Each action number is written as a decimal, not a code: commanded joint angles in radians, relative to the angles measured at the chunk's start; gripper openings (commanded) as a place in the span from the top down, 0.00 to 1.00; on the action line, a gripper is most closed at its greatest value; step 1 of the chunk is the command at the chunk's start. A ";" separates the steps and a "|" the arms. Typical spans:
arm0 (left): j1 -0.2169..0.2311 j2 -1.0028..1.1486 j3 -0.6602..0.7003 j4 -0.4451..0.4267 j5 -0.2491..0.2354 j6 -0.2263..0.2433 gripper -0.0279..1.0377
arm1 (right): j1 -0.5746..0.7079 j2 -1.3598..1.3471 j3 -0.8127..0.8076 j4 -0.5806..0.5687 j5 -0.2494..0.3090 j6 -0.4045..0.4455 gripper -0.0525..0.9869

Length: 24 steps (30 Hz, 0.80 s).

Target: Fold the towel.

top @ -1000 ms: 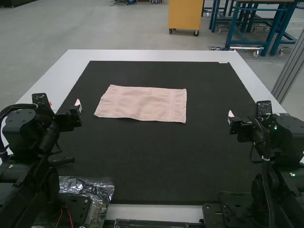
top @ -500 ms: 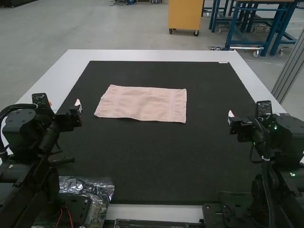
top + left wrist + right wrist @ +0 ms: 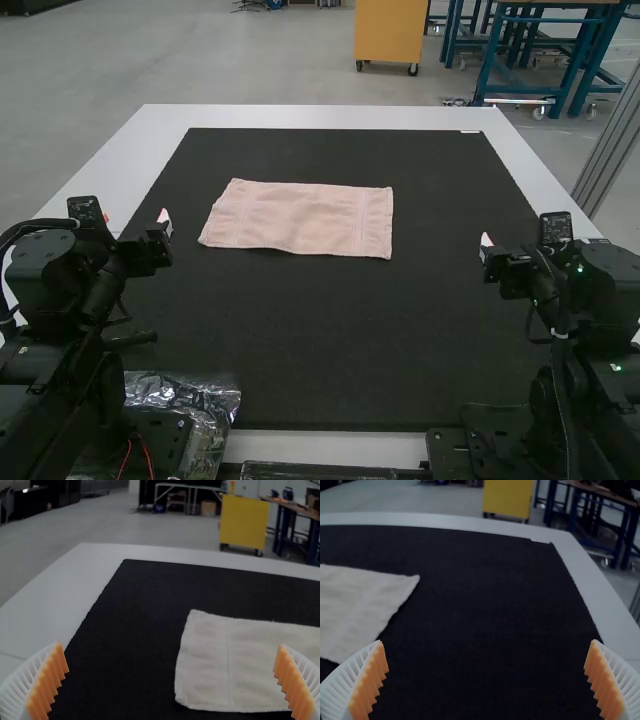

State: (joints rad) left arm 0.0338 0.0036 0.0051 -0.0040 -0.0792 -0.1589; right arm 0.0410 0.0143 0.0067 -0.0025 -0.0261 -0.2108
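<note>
Black mat (image 3: 330, 340) is covering most of the table (image 3: 320, 116). Towel (image 3: 296, 217) is lying flat on the mat's far half, left of centre; both wrist views are cutting it off, layers being hard to count. Mat is extending past all its edges. Left gripper (image 3: 164, 222) and right gripper (image 3: 487, 246) are holding fingers wide apart, well clear of it.
</note>
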 commanded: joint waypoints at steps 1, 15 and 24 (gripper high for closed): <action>0.011 -0.004 -0.007 0.004 -0.004 -0.010 0.06 | -0.007 -0.013 -0.007 -0.014 -0.026 -0.007 0.07; 0.011 -0.004 -0.007 0.001 -0.004 -0.021 0.06 | -0.007 -0.013 -0.007 -0.014 -0.026 -0.007 0.07; 0.017 -0.004 -0.005 0.044 -0.027 -0.013 0.06 | -0.007 -0.011 -0.007 -0.002 -0.046 -0.015 0.07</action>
State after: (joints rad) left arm 0.0383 0.0036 0.0055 -0.0006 -0.0845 -0.2016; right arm 0.0410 0.0143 0.0063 -0.0010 -0.0334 -0.2142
